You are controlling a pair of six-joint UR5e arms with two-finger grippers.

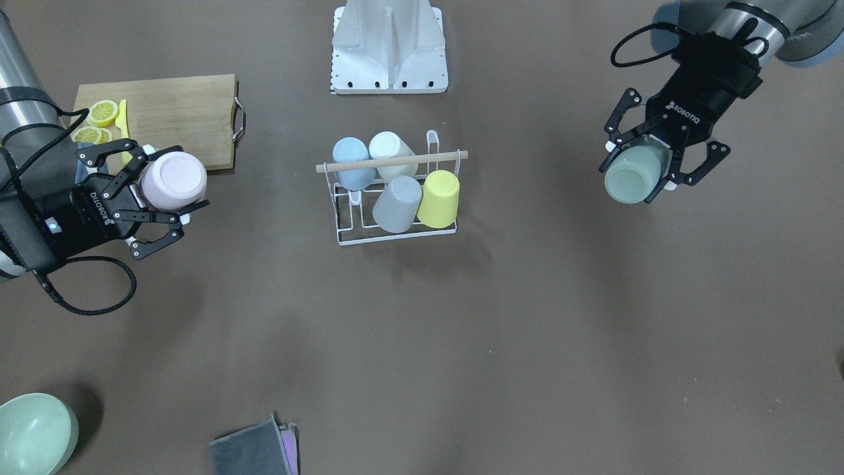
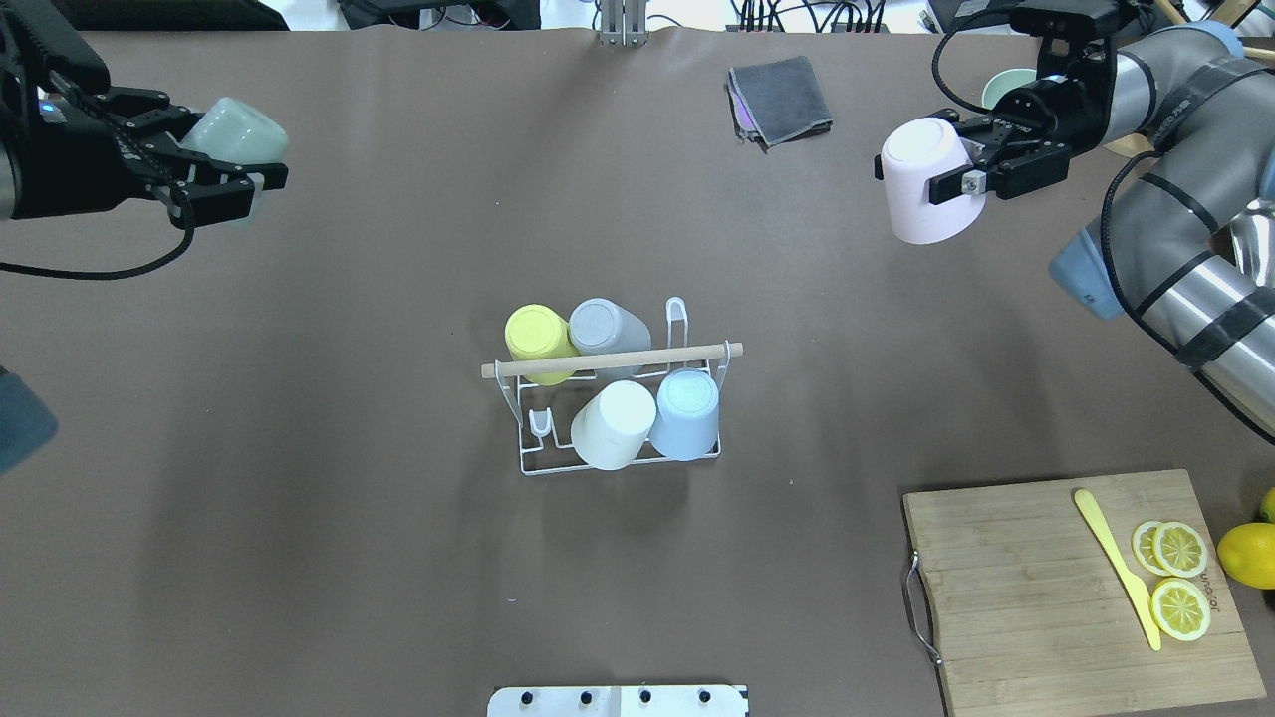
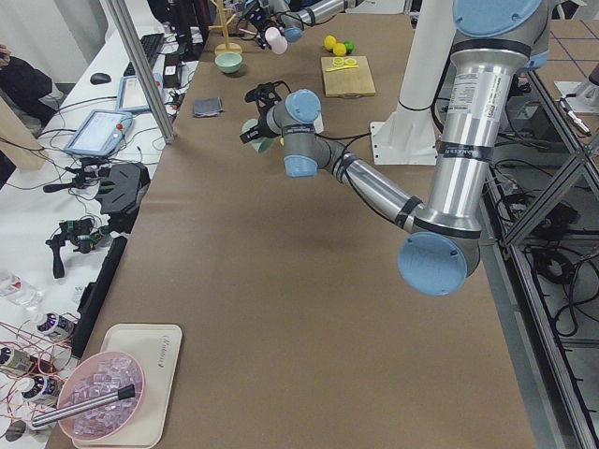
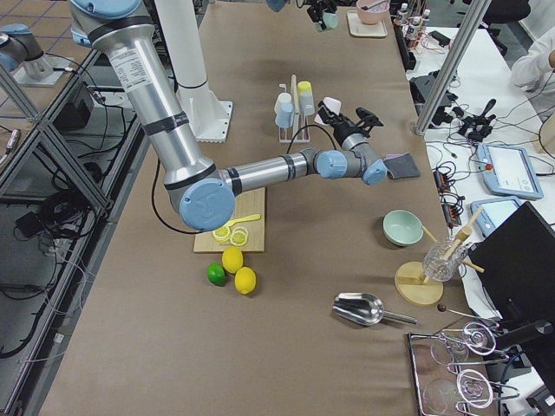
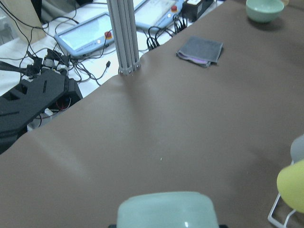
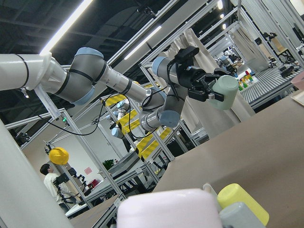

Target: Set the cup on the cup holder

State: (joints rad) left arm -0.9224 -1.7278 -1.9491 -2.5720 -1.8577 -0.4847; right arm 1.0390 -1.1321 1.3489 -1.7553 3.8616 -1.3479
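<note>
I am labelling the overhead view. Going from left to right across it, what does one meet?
The pale green cup in the left end effector → cup holder → pink cup in the right end effector → whole lemon. The grey cloth and cutting board overlap others sideways, so I leave them out.

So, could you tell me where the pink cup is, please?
In the overhead view the pink cup is at upper right, held in the jaws of the right gripper, right of the folded grey cloth and apart from the cup holder.

Brown table (image 2: pixel 299 558), cup holder (image 2: pixel 608 359), cutting board (image 2: pixel 1026 588), green bowl (image 1: pixel 30 432), perhaps two cloths (image 2: pixel 782 98)
</note>
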